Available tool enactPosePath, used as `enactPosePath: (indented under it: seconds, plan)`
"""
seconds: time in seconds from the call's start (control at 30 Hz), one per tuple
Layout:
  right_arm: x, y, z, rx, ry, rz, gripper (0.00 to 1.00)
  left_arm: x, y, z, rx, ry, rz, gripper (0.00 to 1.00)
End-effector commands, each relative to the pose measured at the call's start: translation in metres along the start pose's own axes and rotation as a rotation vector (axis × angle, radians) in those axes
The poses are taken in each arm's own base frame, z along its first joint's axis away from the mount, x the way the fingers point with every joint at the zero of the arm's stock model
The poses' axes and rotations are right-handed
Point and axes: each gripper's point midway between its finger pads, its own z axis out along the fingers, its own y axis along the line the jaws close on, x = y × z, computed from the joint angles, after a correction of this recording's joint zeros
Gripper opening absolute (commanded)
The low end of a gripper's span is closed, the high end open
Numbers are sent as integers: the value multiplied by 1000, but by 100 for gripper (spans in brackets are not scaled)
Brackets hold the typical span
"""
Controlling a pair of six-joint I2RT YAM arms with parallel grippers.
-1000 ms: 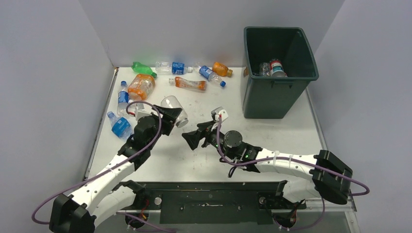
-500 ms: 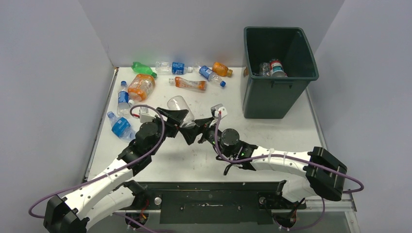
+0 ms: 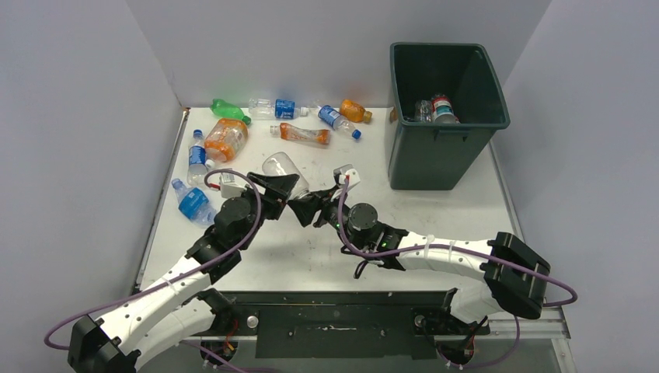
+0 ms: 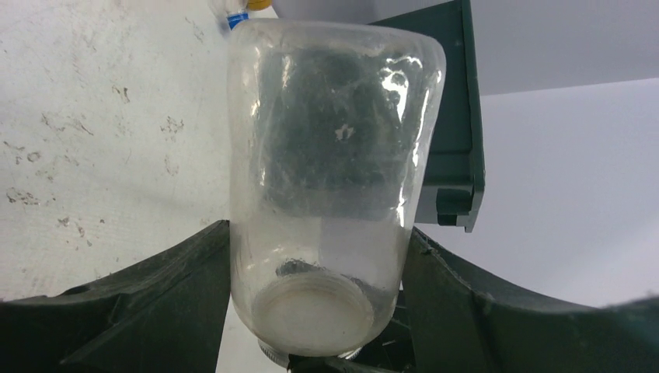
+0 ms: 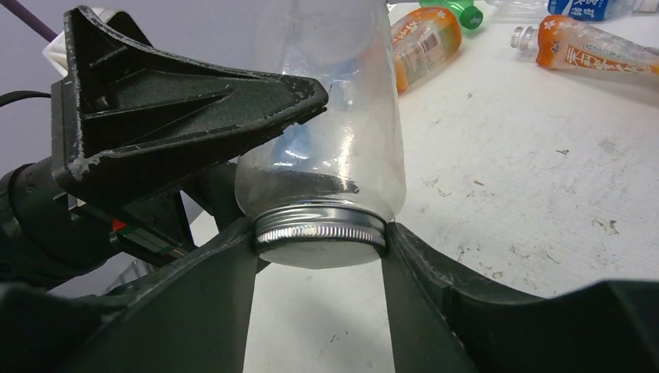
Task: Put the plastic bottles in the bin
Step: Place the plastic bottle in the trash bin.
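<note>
Gripping a clear plastic bottle [image 4: 334, 155] over the white desk [image 3: 311, 252] is the left claw [image 4: 319, 241] (the right claw [image 5: 319, 260] pinches its silver cap [image 5: 320, 231]).

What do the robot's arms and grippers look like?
The left arm and right arm have white links, black joints and a looping purple cable. The left gripper and right gripper are black, with broad wedge-shaped fingers, scuffed pale at the edges.

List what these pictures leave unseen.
- Right wrist view: whether the right gripper squeezes the cap or only flanks it.
- Left wrist view: that cap on the clear bottle, mostly cut off by the bottom edge.
- Top view: bin floor, mostly hidden by its near wall.
</note>
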Motion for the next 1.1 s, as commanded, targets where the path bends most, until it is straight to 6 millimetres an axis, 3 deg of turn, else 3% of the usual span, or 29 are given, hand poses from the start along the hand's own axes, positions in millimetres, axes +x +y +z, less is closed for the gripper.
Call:
enactPosePath:
  seconds: [0.0,0.1,0.2,0.37,0.53,0.63,0.73,0.83,0.9,1.0,1.07]
  plan:
    - [-17,13,5,-29,-48,17,45,-1,-24,-8,85,8,-25,32]
    - [-17,11,5,-27,-40,9,32,1,-26,-10,95,15,-15,34]
    - [-17,11,3,-22,-26,-4,7,1,-27,-11,100,17,24,48]
    - [-25,7,-9,-5,-10,-32,5,-8,-25,-16,86,-17,124,99]
    - [-43,-8,-34,80,86,-129,5,-52,-28,-33,34,-178,360,96]
    - [-52,-23,-57,127,186,-175,5,-86,-53,-50,49,-285,621,96]
    - [-58,-37,-84,159,300,-215,5,-90,-90,-60,132,-249,1069,96]
    - [-59,-41,-108,160,408,-239,5,-53,-108,-68,303,-25,1427,96]
    - [-55,-31,-121,102,489,-248,5,-15,-104,-78,457,140,1619,96]
    - [-53,-11,-137,-1,575,-245,5,45,-62,-105,751,500,1842,96]
    - [-51,-2,-147,-54,618,-239,5,54,-49,-105,794,554,1943,96]
